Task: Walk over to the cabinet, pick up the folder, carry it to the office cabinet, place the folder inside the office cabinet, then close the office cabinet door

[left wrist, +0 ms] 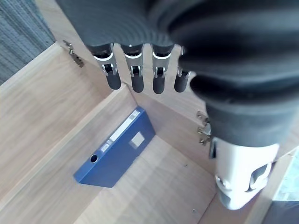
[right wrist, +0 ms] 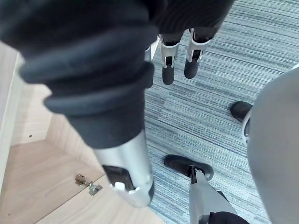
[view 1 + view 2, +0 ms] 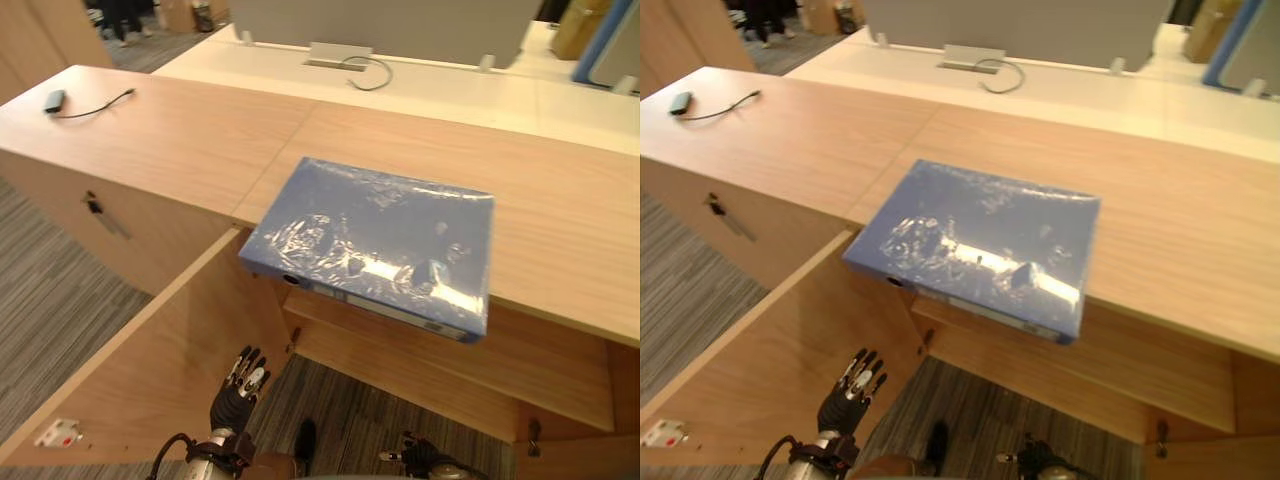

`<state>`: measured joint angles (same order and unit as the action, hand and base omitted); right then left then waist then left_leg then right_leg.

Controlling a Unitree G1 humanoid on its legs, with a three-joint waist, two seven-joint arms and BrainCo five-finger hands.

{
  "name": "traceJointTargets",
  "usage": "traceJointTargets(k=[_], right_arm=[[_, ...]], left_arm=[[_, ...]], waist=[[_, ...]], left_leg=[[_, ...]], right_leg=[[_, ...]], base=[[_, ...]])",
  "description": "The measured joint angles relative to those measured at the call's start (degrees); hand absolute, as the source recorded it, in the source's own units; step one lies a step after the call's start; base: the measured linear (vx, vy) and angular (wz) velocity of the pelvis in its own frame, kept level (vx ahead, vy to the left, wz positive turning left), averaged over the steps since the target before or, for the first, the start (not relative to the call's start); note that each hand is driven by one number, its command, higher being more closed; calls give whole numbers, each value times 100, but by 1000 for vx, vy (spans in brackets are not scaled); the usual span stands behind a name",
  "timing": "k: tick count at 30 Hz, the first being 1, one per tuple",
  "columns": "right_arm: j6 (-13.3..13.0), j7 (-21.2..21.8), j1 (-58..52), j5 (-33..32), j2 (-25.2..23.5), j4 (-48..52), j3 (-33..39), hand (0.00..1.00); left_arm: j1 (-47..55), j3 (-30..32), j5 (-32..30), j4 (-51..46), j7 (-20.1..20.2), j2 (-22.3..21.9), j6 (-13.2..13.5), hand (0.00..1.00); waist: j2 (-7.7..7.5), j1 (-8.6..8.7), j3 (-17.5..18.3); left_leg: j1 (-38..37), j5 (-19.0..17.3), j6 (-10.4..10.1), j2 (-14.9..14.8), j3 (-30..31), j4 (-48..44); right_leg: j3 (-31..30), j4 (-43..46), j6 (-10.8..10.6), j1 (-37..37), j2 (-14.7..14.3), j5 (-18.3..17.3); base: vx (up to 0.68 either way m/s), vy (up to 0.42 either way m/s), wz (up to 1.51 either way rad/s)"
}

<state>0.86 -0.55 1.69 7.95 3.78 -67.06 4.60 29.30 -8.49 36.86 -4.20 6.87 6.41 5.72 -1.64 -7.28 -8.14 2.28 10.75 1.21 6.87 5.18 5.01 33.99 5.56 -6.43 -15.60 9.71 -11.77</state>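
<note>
A blue folder [image 3: 375, 240] in shiny plastic wrap lies flat on the wooden cabinet top [image 3: 180, 140], its spine hanging out over the front edge. Below it the cabinet stands with its door [image 3: 140, 370] swung out to the left. My left hand [image 3: 238, 395] is low beside that door, well under the folder, open with straight fingers pointing forward. In the left wrist view a blue folder [image 1: 117, 149] with a round spine hole and a white label shows past the fingertips [image 1: 135, 81], apart from them. My right hand [image 3: 420, 460] hangs low, its fingers [image 2: 169, 70] straight over the carpet, holding nothing.
A small dark device [image 3: 54, 100] with a cable lies at the far left of the top. Behind runs a white desk [image 3: 450, 90] with a grey cable box [image 3: 340, 55]. The neighbouring cabinet front has a key [image 3: 92, 205]. Grey striped carpet [image 3: 40, 300] covers the floor.
</note>
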Motion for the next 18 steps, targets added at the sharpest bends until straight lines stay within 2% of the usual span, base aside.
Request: traceJointTargets(k=[4, 9, 14, 15, 16, 17, 18], right_arm=[[2, -63, -39, -4, -47, -2, 100, 0], [8, -172, -12, -3, -224, 78, 205, 0], [13, -316, 91, -3, -487, 226, 265, 0], [13, -416, 95, -2, -541, 225, 228, 0], [13, -439, 94, 1, -550, 222, 193, 0], [17, -523, 69, 2, -596, 201, 54, 0], [17, -556, 64, 2, -635, 178, -5, 0]], left_arm=[[78, 38, -426, -991, -216, -215, 7, 0], [89, 339, -958, -2224, -589, -457, 65, 0], [-214, 565, -2219, -3050, -1485, -736, 495, 0], [-366, 552, -2821, -3148, -1907, -806, 590, 0], [-439, 543, -3032, -3157, -2052, -837, 612, 0], [-556, 484, -3568, -3216, -2435, -831, 634, 0], [-606, 423, -3813, -3267, -2601, -795, 654, 0]], waist=[[-9, -166, 22], [-8, -233, 24], [-6, -278, 39], [-7, -274, 104], [2, -271, 117], [0, -224, 171], [-26, -203, 224]], left_leg=[[143, 74, -28, 25, 309, -40], [182, 65, -37, 91, 569, -120], [206, 30, 13, 107, 472, -115], [276, 66, 8, 134, 469, -114], [280, 90, 4, 135, 471, -100], [265, 151, 25, 118, 477, -38], [266, 198, 48, 104, 478, -9]], right_leg=[[437, 235, 1, 26, -11, 1], [799, 408, 1, -35, 18, 0], [832, 241, 6, -67, 10, -17], [868, 123, -17, -50, -3, -47], [889, 91, -23, -53, -13, -51], [950, 81, -23, -49, -38, -51], [967, 61, -21, -33, -58, -52]], base=[[38, -11, 46], [14, 7, 27], [-21, 22, -4], [0, 0, 0], [-22, 18, 13], [-10, 6, 16], [-8, 3, 14]])
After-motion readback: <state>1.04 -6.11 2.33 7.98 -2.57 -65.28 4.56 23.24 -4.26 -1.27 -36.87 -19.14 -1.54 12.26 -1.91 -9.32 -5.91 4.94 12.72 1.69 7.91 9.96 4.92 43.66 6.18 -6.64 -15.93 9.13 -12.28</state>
